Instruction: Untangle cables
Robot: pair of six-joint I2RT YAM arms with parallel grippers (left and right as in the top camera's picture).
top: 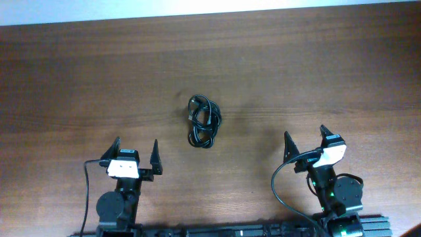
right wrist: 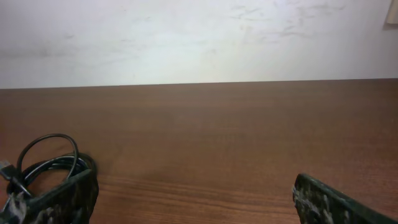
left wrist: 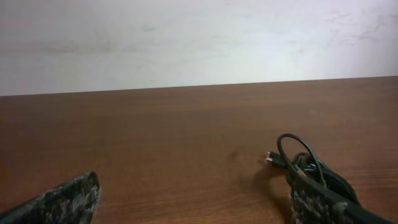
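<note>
We see a brown wooden table [top: 79, 79] filling the overhead frame. At lower left, the left gripper [top: 137, 141] has its jaws spread wide, grasping nothing. At lower right, the right gripper [top: 304, 130] is likewise released, holding nothing. The cables [top: 204, 122], a small glossy black bundle, lie near the frame's centre, apart from both grippers.
</note>
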